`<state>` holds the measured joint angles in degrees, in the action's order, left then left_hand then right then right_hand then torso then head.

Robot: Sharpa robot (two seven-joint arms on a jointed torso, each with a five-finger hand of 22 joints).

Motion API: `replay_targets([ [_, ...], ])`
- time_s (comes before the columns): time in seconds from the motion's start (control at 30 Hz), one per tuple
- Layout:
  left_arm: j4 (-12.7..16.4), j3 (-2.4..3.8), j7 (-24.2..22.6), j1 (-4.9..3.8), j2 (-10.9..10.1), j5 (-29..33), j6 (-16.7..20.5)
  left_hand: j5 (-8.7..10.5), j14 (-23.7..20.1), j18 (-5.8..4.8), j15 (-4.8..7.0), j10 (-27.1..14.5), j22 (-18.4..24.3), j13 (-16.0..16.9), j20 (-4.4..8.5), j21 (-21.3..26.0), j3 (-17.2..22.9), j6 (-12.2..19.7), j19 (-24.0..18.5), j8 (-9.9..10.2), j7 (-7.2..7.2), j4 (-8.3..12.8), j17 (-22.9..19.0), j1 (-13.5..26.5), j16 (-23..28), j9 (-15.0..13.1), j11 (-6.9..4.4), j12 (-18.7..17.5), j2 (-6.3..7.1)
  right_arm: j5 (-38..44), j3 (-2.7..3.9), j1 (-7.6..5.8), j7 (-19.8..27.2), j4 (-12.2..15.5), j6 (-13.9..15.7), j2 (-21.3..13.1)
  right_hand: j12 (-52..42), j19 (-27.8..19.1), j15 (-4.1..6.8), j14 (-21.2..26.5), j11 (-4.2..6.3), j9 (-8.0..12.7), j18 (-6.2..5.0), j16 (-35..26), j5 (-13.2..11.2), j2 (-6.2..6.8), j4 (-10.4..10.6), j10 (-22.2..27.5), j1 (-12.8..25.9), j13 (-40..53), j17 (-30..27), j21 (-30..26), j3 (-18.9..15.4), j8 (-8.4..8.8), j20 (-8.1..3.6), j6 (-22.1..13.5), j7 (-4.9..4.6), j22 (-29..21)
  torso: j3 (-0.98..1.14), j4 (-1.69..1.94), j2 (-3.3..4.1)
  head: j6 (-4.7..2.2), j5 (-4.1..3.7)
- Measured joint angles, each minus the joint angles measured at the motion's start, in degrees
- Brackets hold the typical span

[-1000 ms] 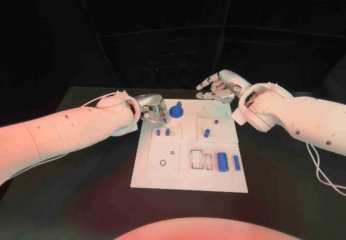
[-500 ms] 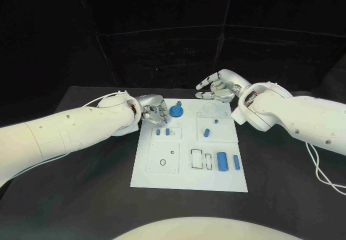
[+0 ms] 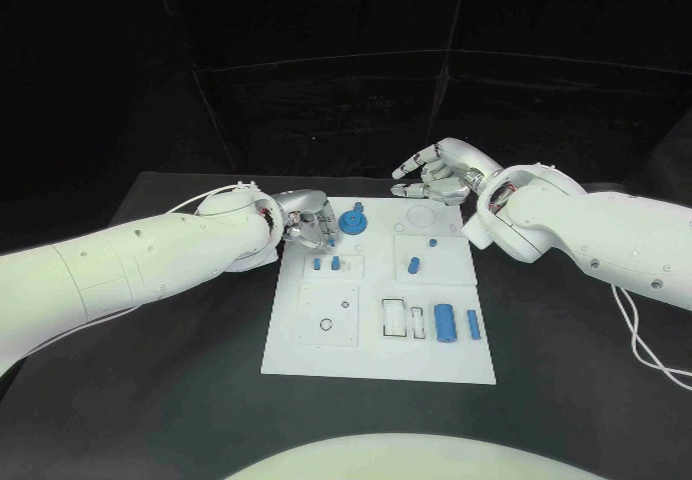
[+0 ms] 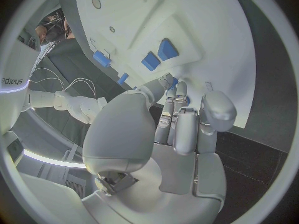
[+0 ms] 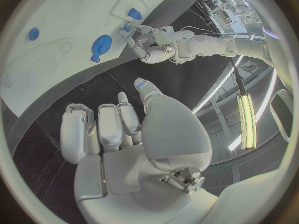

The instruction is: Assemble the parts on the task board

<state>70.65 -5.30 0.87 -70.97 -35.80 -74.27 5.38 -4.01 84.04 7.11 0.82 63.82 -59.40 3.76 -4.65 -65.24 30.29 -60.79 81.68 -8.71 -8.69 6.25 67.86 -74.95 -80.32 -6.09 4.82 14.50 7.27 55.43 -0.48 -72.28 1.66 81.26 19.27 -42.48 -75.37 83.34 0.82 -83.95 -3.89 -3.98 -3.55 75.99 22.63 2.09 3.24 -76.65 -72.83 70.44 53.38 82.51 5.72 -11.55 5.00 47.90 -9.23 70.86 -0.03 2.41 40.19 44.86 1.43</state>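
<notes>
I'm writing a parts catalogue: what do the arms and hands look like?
Both arms have smooth white rounded shells with small dark holes. Thin white cables loop beside them. The left hand and right hand are silver metal with jointed fingers.

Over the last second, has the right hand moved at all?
No. The right hand hangs in the same spot just beyond the task board's far edge, holding nothing.

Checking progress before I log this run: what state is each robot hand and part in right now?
Left robot hand: fingers curled at the task board's far left corner, beside the blue gear; whether it grips anything cannot be told.
Right robot hand: open, raised past the board's far edge, holding nothing.
Blue gear: seated on the board.
Large blue cylinder: lying flat.
</notes>
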Motion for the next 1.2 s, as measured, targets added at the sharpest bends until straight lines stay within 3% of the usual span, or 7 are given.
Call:
replay_targets([
  [0.33,0.02,-0.03,0.44,0.02,-0.24,0.0,0.04,0.0,-0.09,0.0,-0.85,-4.03,1.6,-0.13,-0.78,1.72,0.0,4.43,-0.78,3.34,-0.3,0.0,-1.27,1.35,0.27,1.79,0.76,-3.19,1.35,0.0,0.0,0.0,0.0,0.0,0.01,-0.15,0.0,0.0,0.0,0.0,0.0,0.0,0.0,0.0,0.0,0.0,0.0,0.0,0.0,-0.06,0.0,0.0,0.0,0.0,0.0,0.0,0.0,0.0,-0.01,-0.01,-0.01,-0.04,-0.1],
  [0.63,0.23,-0.03,0.45,0.02,-1.29,0.0,0.9,0.0,-0.1,0.0,-0.85,-4.25,2.06,-0.12,-0.77,2.19,0.0,4.74,-0.78,3.58,-0.44,0.0,-1.5,1.58,0.49,2.06,0.8,-3.19,1.58,0.0,0.0,0.0,-0.1,-0.12,-0.02,-0.46,0.83,-0.02,0.0,0.0,-0.09,0.0,0.0,-0.35,0.0,-0.08,0.0,0.56,-0.08,-0.91,-0.31,-0.24,0.0,0.0,0.02,0.0,0.0,-0.36,-0.03,-0.01,-0.03,-0.14,-0.17],
  [0.73,0.51,-0.03,0.42,0.02,-1.9,0.04,1.22,0.0,-0.1,0.0,-0.85,-4.25,2.14,-0.12,-0.78,2.19,0.0,4.81,-0.78,3.58,-0.51,0.0,-1.53,1.58,0.49,2.05,0.8,-3.19,1.58,0.0,0.0,0.0,-0.34,-0.55,-0.14,-0.9,8.58,-1.9,0.06,0.52,0.03,0.0,-0.02,-2.45,0.0,-0.45,0.03,7.32,-1.12,-9.88,-4.06,-2.02,0.03,-0.21,0.0,0.0,0.0,-3.87,-0.05,0.02,-0.04,-0.24,-0.24],
  [0.83,0.99,-0.01,0.21,0.03,-2.96,0.52,1.73,0.0,-0.1,0.0,-0.85,-4.25,2.52,-0.09,-0.91,2.44,0.0,4.81,-0.92,3.58,-0.51,0.0,-1.73,1.58,0.49,2.05,0.8,-3.19,1.58,0.21,0.0,0.0,-0.79,-1.1,-0.52,-1.81,23.17,-4.4,0.46,2.29,0.34,-0.07,-1.37,-6.43,0.24,-0.12,-0.7,17.65,-3.35,-25.05,-10.55,-5.2,1.72,-1.27,-0.27,1.22,0.44,-10.07,-0.09,0.05,-0.06,-0.47,-0.35],
  [0.9,1.3,0.02,-0.2,0.04,-3.94,1.47,2.3,0.0,-0.1,0.0,-0.85,-4.25,3.21,0.03,-1.07,3.24,0.0,4.54,-1.08,3.58,-0.51,0.0,-1.82,1.58,0.49,2.05,0.8,-3.19,1.58,0.66,0.0,0.0,-1.08,-1.35,-0.89,-2.67,29.93,-5.15,0.73,2.58,0.39,-0.09,-1.37,-8.43,0.26,0.43,-1.23,20.15,-4.51,-30.73,-13.26,-6.65,3.53,-1.54,-0.62,2.9,0.51,-12.44,-0.13,0.07,-0.06,-0.75,-0.6],
  [1.03,2.43,0.05,-2.15,0.04,-6.51,8.01,4.66,0.0,-0.1,0.0,-0.85,-1.59,4.86,0.45,-1.35,4.87,-0.08,2.21,-1.6,2.39,-0.7,-0.57,-2.06,2.27,0.75,1.81,0.7,-1.88,0.89,3.02,-0.02,0.0,-1.62,-1.63,-2.03,-4.56,41.97,-5.55,0.73,2.58,0.51,-0.09,-2.25,-10.12,-1.93,1.77,-2.75,20.55,-6.88,-41.09,-14.71,-8.27,7.77,-2.38,-0.41,6.68,0.77,-14.72,-0.13,0.05,-0.07,-1.35,-1.29],
  [1.2,5.41,0.06,-7.89,0.04,-9.89,25.5,8.76,0.0,-0.1,0.32,-0.85,0.21,9.42,0.62,-1.17,9.11,-0.08,0.56,-3.77,1.31,-0.62,-0.57,-5.96,1.75,2.81,1.61,0.31,-0.78,0.37,9.53,-0.03,0.4,-2.31,-1.05,-3.68,-6.78,52.0,-5.55,0.51,2.36,0.52,0.03,-2.25,-11.18,-3.48,3.39,-4.32,16.22,-7.33,-50.37,-15.34,-8.98,11.16,-2.38,-0.41,9.9,1.27,-15.63,-0.07,-0.07,-0.06,-2.15,-2.61],
])
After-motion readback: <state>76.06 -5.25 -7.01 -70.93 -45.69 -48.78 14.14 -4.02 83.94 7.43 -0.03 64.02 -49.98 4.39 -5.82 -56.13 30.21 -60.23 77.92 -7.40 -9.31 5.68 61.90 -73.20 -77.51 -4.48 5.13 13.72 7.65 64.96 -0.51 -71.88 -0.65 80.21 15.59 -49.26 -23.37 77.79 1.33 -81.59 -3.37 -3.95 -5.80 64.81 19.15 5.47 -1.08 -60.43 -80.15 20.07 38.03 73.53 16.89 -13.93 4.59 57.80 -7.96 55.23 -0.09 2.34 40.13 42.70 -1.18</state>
